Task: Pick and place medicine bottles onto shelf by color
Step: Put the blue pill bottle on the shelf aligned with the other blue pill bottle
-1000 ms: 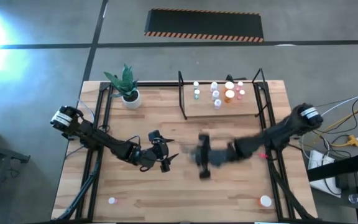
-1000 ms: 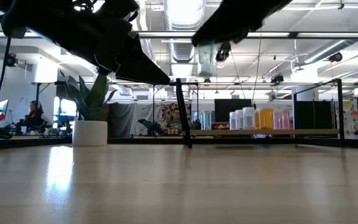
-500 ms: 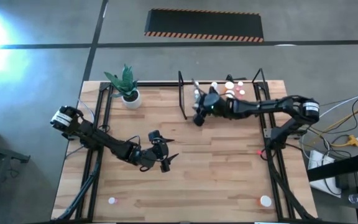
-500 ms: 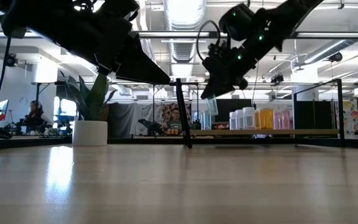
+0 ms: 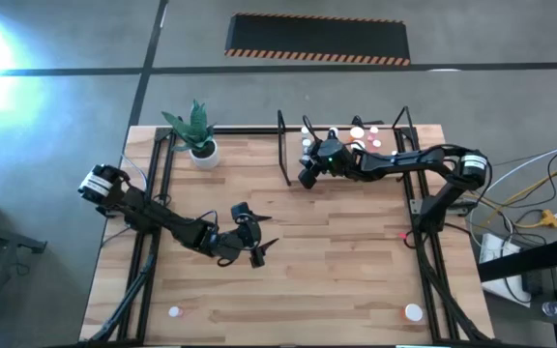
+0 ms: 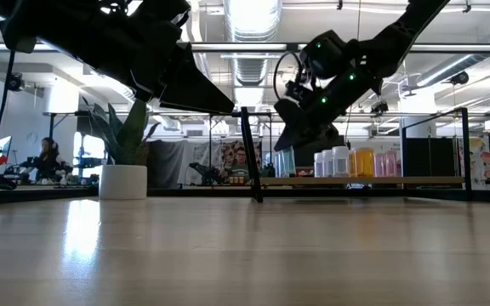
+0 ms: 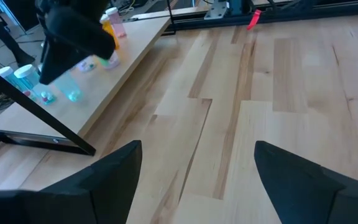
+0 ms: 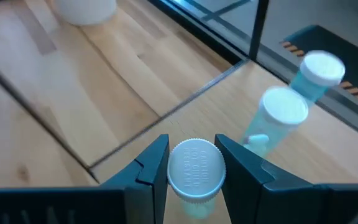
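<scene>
The shelf (image 5: 356, 166) stands at the table's far right. Green-tinted (image 8: 283, 117), white (image 6: 332, 161), orange (image 6: 362, 161) and pink (image 6: 386, 161) medicine bottles stand on its board. My right gripper (image 5: 307, 175) hangs over the shelf's left end, shut on a green-tinted, white-capped bottle (image 6: 286, 162). My left gripper (image 5: 257, 244) stands open over the table's middle with nothing between its fingers (image 7: 197, 162). My right gripper pinches the bottle at its white cap (image 8: 195, 169), one finger (image 8: 156, 163) on each side. It comes slanting down from the table's right. The bottle hangs upright below the fingers, its bottom at the board's left end (image 6: 286, 177). Whether it rests there I cannot tell.
A potted plant (image 5: 199, 135) stands at the far left. Two loose bottles lie near the table's near edge, one at the left (image 5: 174, 311) and one at the right (image 5: 412, 312). Black posts (image 5: 283, 145) frame the shelf. Bare wood lies between the arms.
My right gripper has swung from the table's middle toward the far edge to the shelf's left end, carrying the green-tinted bottle. It has rolled on the way, then sunk, so the bottle stands lower and upright by the board.
</scene>
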You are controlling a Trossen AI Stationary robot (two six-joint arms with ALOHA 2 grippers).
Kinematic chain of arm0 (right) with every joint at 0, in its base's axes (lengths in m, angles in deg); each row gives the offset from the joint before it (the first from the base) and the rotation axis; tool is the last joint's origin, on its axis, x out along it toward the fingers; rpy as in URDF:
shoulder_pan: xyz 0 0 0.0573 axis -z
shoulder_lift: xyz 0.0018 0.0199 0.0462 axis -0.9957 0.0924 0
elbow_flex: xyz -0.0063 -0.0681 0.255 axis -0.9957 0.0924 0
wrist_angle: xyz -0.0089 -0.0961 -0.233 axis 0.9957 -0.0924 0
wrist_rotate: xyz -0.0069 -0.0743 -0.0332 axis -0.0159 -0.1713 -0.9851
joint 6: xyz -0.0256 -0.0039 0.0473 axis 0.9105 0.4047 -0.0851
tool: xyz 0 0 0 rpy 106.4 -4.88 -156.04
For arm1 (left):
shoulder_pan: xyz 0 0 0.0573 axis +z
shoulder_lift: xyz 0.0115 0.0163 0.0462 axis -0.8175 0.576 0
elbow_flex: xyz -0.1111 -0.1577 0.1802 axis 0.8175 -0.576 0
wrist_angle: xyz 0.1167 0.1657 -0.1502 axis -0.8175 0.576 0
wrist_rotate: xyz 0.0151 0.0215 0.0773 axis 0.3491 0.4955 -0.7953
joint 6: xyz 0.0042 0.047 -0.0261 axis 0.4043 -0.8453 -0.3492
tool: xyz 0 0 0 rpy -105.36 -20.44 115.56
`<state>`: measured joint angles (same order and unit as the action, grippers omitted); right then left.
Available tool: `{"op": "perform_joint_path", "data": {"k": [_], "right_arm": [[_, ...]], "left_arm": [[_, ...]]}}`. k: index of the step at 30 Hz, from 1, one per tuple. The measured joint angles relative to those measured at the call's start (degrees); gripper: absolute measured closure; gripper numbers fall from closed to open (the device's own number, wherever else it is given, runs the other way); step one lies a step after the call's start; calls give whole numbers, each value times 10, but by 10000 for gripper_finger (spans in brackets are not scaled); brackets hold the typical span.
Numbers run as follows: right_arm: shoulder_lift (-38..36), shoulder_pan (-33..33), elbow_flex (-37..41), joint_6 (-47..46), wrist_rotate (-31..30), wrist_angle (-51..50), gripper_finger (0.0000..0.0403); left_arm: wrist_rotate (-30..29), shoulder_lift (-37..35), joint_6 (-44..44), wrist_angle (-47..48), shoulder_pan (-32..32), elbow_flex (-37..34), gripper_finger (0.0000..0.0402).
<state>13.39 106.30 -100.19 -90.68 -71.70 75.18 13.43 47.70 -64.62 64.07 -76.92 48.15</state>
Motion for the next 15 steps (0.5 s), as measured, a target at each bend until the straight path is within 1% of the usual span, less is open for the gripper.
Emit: {"op": "perform_joint_path", "data": {"k": [5, 15], "right_arm": [[15, 13, -1, -2, -2, 2, 296], [18, 14, -1, -10, -2, 10, 296]], "left_arm": [[0, 0, 0, 0, 0, 0, 109], [0, 0, 0, 0, 0, 0, 109]]}}
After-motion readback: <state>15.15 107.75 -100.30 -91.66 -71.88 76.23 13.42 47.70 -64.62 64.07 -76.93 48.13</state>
